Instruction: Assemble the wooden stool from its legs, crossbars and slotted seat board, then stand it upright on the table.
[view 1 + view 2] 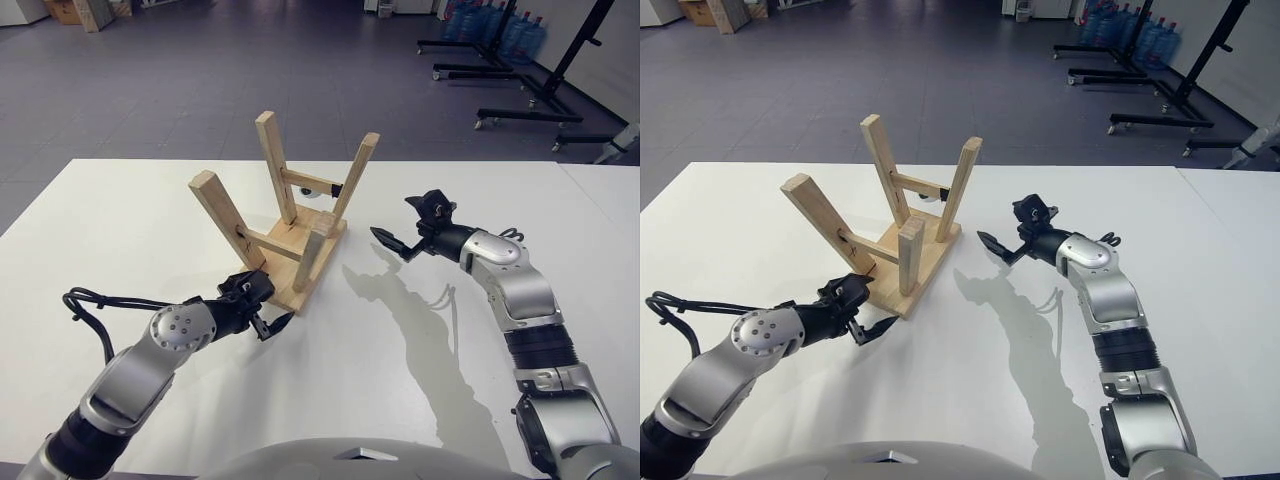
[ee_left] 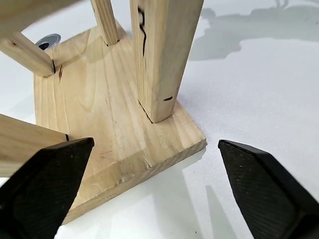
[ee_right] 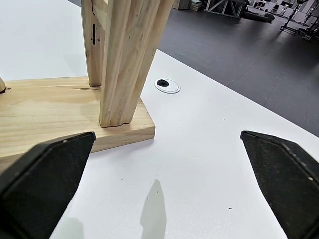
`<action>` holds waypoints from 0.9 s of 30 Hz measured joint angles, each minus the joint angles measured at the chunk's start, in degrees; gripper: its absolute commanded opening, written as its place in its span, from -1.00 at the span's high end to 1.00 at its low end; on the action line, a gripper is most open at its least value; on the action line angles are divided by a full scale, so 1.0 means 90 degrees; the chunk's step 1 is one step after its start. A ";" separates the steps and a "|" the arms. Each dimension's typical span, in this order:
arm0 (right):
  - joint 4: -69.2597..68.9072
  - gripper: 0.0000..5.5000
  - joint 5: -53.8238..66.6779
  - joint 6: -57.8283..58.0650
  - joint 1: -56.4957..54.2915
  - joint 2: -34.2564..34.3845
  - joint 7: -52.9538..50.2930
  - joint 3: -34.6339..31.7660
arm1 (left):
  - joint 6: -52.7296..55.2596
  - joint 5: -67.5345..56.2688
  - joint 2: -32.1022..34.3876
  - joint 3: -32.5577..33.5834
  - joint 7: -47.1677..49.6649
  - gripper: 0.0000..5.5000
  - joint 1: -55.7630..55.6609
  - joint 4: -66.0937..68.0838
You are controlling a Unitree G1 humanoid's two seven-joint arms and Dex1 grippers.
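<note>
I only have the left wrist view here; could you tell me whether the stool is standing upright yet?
Observer: Not yet. The stool is upside down: its seat board lies on the table and all four legs point up.
Operator: Thank you. Where is the right gripper, please?
Observer: The right gripper hovers open over the table on the stool's right side, apart from the wood.
Operator: Are any crossbars fitted?
Observer: Yes, crossbars join the legs on at least two sides.
</note>
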 measured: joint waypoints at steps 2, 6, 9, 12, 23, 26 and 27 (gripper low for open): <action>-0.0052 -0.96 0.0000 0.0028 0.0002 0.0002 0.0012 0.0022 | -0.0003 0.0232 -0.0103 -0.0259 0.0070 -0.83 -0.0040 0.0128; -0.0178 -0.96 0.0003 0.0072 0.0002 0.0003 0.0050 0.0063 | 0.0057 0.0480 -0.0278 -0.0581 0.0073 -0.83 -0.0091 0.0133; -0.0196 -0.96 0.0005 0.0145 0.0003 0.0005 0.0057 0.0063 | 0.0139 0.0751 -0.0426 -0.0724 0.0244 -0.83 -0.0189 0.0134; -0.0213 -0.96 0.0005 0.0169 0.0003 0.0060 0.0052 0.0065 | 0.0245 0.0947 -0.0640 -0.0728 0.0482 -0.83 -0.0274 0.0334; -0.0195 -0.96 0.0002 0.0174 -0.0005 0.0095 0.0121 0.0067 | 0.0027 0.1622 -0.1078 -0.0818 0.0817 -0.83 -0.0493 0.0938; -0.0176 -0.96 0.0005 0.0175 -0.0019 0.0070 0.0140 0.0057 | -0.0192 0.1648 -0.0691 -0.0352 0.0750 -0.83 -0.0227 0.1047; -0.0166 -0.96 0.0004 0.0175 -0.0024 0.0044 0.0160 0.0043 | -0.0331 0.1631 -0.0526 -0.0087 0.0690 -0.83 -0.0106 0.1108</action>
